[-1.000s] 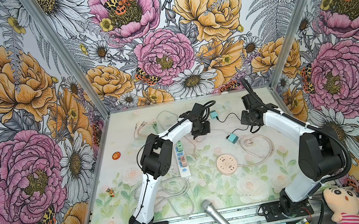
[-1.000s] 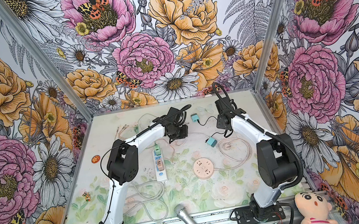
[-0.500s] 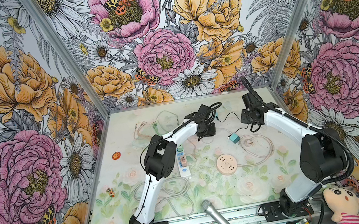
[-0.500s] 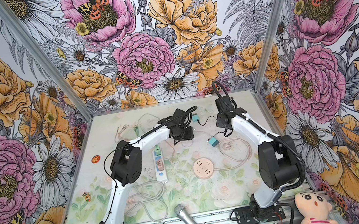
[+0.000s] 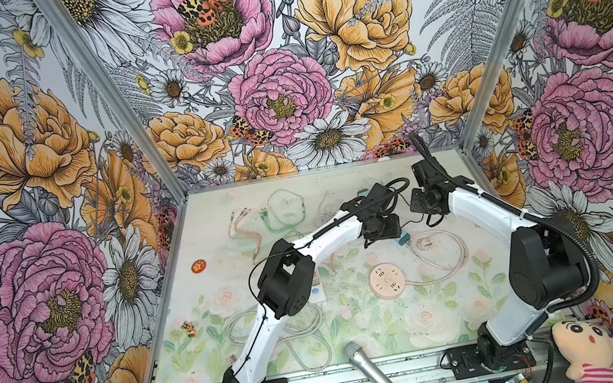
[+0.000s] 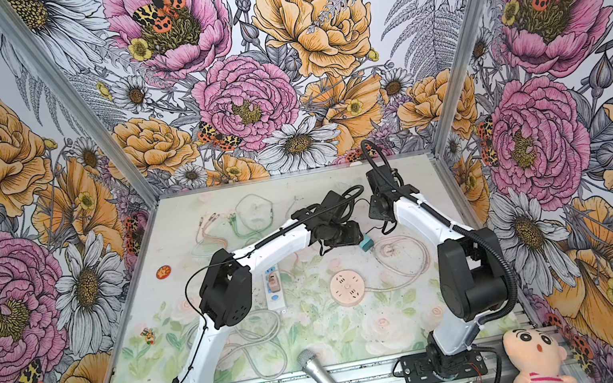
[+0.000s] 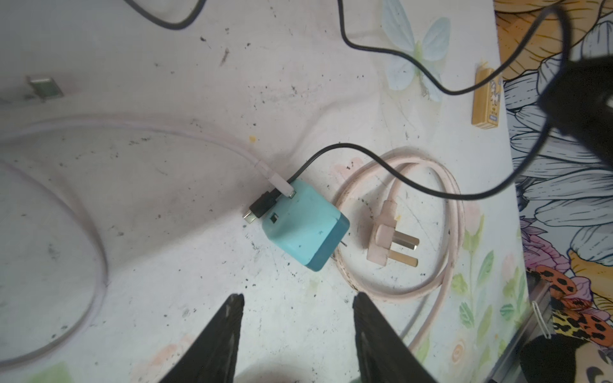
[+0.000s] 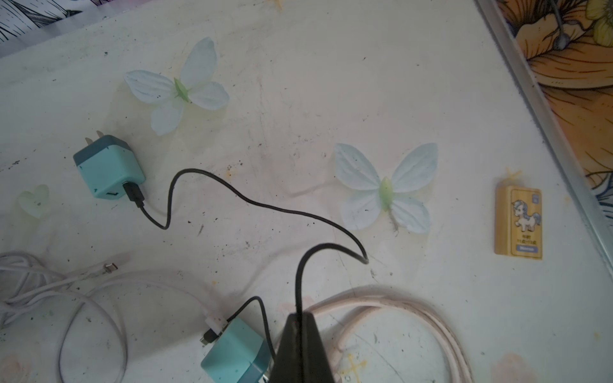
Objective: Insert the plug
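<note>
Under floral walls (image 5: 38, 161), the tabletop (image 5: 423, 320) (scuffed) bears cables (image 8: 381, 296).

Teal charger (image 5: 403, 238): just beside my left wrist | black cable (image 5: 412, 222): between my wrists | round socket (image 5: 386, 281): mid-table, apart

Both top views from high above the front edge, facing down and toward the back wall, far enough for the whole table (image 5: 211, 234), each wrist view close above it, both sharing the teal charger (image 7: 305, 225) and pink cord (image 7: 414, 162).
</note>
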Available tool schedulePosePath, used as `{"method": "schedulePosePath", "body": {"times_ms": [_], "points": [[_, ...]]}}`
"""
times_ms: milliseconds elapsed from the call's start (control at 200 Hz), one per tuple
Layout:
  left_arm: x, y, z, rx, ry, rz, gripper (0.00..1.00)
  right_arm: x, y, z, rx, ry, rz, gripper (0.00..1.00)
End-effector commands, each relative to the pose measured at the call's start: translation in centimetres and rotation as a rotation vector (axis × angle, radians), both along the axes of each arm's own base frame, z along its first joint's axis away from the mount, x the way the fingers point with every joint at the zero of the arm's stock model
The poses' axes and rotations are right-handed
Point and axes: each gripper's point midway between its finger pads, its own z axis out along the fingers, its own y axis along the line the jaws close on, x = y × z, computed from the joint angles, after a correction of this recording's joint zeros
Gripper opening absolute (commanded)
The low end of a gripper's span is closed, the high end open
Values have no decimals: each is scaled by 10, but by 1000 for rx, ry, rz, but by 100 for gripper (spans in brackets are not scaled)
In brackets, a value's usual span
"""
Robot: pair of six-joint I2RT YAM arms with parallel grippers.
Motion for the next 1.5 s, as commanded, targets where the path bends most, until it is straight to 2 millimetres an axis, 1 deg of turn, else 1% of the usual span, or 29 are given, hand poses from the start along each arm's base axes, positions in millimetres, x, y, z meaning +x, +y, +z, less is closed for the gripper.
{"method": "schedulePosePath", "body": {"times_ms": [0,105,225,380,505,595,666,691,701,836,921,1006,1096,1141,1201,1256,1371,1496], "points": [[12,0,-1,8,-24,115,58,3,-3,-10,0,0,-14,0],[12,-3,-9,20,-22,145,59,3,-3,-24,24,18,-10,0],[10,-13,-19,15,-3,152,59,1,-3,-38,57,42,-9,0],[8,-23,-23,13,-11,157,59,-4,-9,-46,88,50,-20,0],[6,-26,-25,8,-1,153,58,-9,-13,-56,96,72,-30,1],[3,-28,-26,13,-7,144,57,-11,-12,-62,106,86,-27,9],[1,-29,-26,14,-4,139,57,-12,-9,-64,118,91,-18,18],[0,-29,-26,15,-4,138,57,-12,-9,-63,117,89,-16,23],[0,-29,-26,14,-5,137,57,-13,-9,-63,117,90,-16,24],[0,-26,-23,20,-14,136,56,-15,-13,-42,92,38,-9,41],[-1,-23,-20,25,-24,132,56,-18,-12,-31,97,11,-1,44],[-1,-20,-18,31,-28,132,56,-21,-4,-27,125,-1,22,43],[-4,-17,-17,36,-30,126,56,-21,10,-28,147,-1,70,41],[-5,-16,-15,37,-34,122,55,-20,20,-30,166,0,99,38],[-6,-12,-13,34,-36,121,54,-20,32,-33,192,6,134,30],[-6,-7,-10,25,-36,124,53,-19,42,-36,207,11,161,26],[-8,4,-5,2,-31,126,49,-18,49,-47,193,38,173,17],[-12,10,-5,-16,-23,116,47,-15,50,-60,188,65,175,12]]}}
